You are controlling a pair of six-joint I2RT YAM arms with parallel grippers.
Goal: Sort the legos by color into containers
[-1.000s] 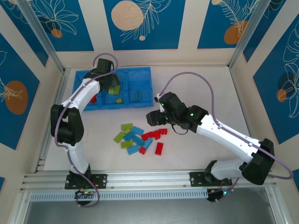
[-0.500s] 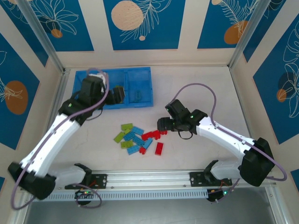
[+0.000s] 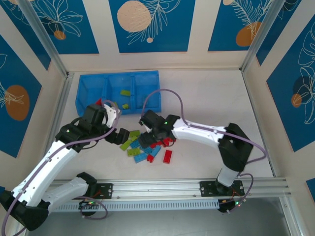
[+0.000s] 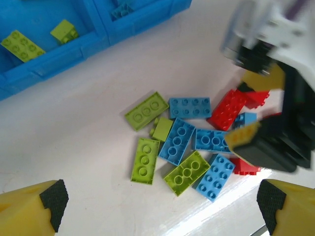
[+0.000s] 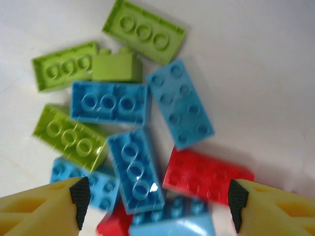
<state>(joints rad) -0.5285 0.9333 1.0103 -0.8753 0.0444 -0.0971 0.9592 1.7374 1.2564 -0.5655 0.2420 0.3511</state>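
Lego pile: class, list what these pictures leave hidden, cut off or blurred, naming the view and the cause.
1. Top view: the right gripper covers bricks at the far edge of the pile.
2. Left wrist view: that gripper, blurred, hides part of the red bricks; the top edge cuts off the tray.
3. Right wrist view: the bottom edge cuts off a red brick and a blue brick.

Mixed-color legos point(image 3: 142, 150) near blue tray point(image 3: 90, 89)
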